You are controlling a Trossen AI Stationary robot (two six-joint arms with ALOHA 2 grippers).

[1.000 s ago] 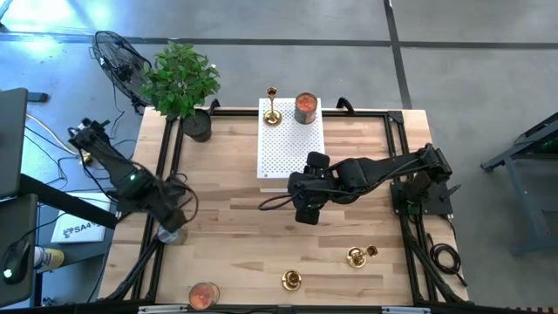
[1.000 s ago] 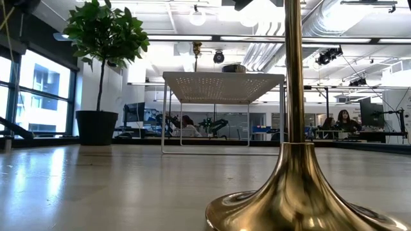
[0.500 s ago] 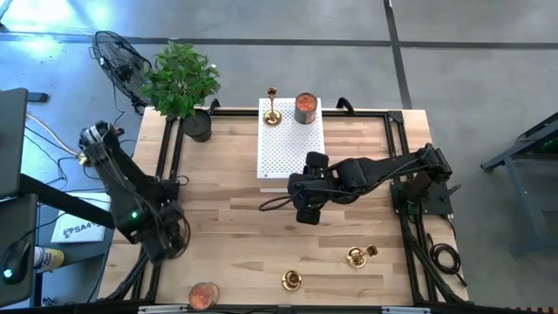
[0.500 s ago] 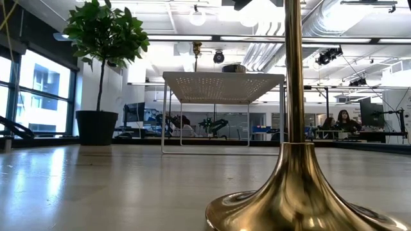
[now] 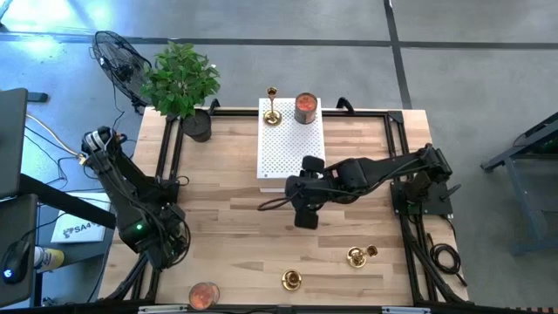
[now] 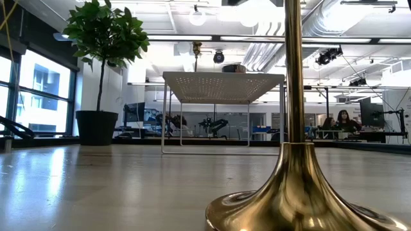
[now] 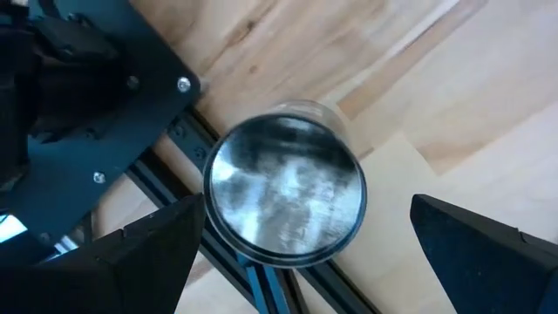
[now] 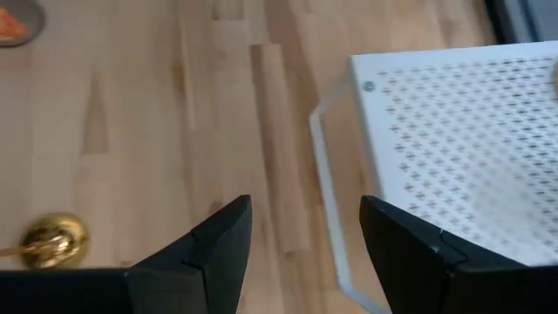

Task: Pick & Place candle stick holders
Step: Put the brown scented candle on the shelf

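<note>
High view counts three candle stick holders; both end effectors, left and right, gape empty.

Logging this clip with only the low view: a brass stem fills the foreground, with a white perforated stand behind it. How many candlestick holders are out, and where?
Observer: Three. The stand-top holder is upright on the white perforated stand. The centre holder and the right-side holder sit near the opposite table edge.
Reviewer: Where is the right gripper?
Observer: The right gripper hangs over bare table beside the stand, open and empty.
Reviewer: And the left?
Observer: The left gripper is open above a clear glass jar at the table's left edge.
</note>
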